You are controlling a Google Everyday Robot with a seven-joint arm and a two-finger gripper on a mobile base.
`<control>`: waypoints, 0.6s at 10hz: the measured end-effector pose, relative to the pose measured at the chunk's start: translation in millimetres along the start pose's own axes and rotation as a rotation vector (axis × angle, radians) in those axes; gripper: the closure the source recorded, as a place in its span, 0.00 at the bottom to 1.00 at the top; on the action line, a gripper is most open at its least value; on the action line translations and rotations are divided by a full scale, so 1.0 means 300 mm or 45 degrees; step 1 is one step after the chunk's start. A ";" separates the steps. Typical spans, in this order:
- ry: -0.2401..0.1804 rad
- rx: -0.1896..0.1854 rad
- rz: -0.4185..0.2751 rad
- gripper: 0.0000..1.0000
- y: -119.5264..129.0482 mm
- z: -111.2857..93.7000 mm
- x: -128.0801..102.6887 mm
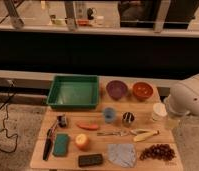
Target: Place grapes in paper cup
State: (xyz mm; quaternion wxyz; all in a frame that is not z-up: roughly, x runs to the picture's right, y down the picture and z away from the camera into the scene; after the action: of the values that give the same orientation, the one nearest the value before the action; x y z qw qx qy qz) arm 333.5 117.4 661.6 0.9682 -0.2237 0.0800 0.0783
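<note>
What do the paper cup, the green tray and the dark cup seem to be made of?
The paper cup looks white and matte, likely paper. The green tray is evenly coloured with a slight sheen, probably plastic. The dark cup shows glints, likely metal. The pincer hangs at the right, beside the paper cup.

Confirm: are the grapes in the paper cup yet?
Out. The grapes lie on the table's front right corner, apart from the upright paper cup; the pincer hangs right of the cup.
</note>
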 end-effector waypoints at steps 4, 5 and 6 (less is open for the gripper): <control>-0.035 -0.125 0.166 0.20 0.015 0.000 0.050; -0.040 -0.171 0.221 0.20 0.017 0.005 0.082; -0.030 -0.204 0.269 0.20 0.029 0.011 0.132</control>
State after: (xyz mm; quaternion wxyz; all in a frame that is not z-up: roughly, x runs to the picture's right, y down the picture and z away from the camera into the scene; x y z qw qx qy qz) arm 370.8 131.2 653.5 0.9345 -0.2898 0.0852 0.1884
